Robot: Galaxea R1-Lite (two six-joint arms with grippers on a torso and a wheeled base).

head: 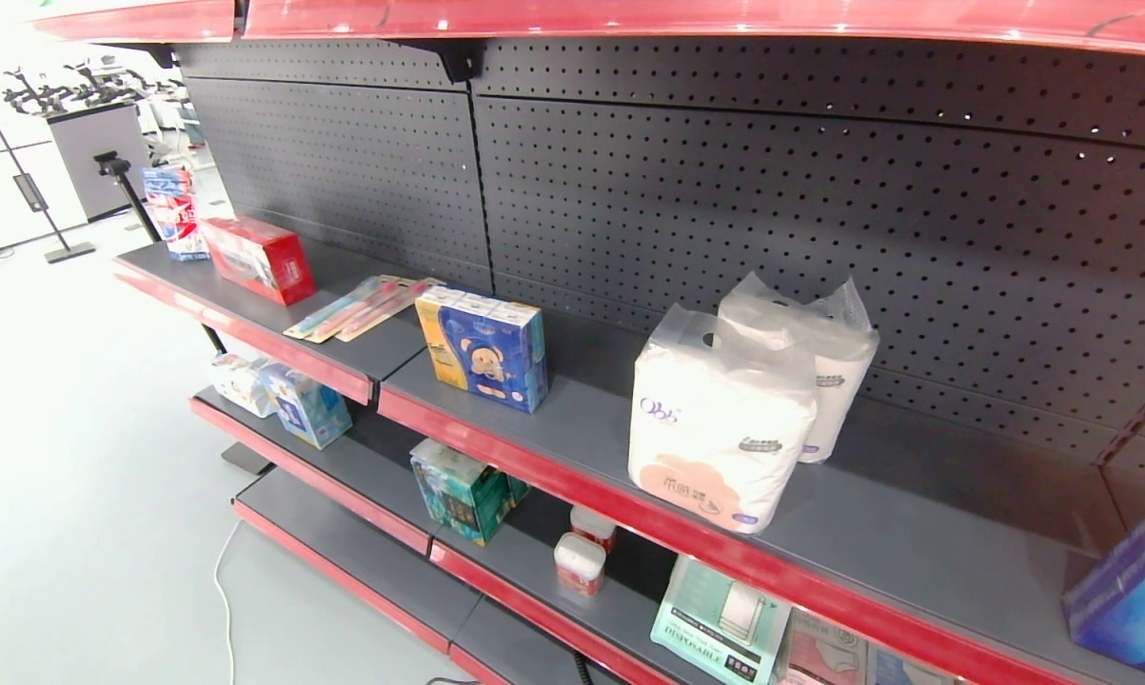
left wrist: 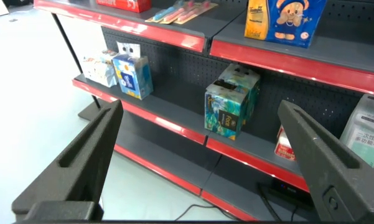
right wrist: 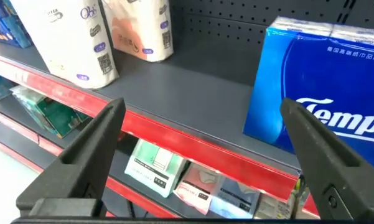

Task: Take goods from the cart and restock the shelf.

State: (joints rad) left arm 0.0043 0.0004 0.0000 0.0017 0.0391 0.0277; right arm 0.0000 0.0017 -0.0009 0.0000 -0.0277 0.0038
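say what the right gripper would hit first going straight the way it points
Likely the bare shelf board between the white pack and the blue pack: the open right gripper points into that gap. Depth is unclear, so the red shelf edge might come first.

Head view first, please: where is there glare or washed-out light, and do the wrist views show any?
Head view: the floor at left burns out to white, and the top shelf edge carries glints; left wrist view: the floor is bright too; right wrist view: the floor at lower left is washed out.
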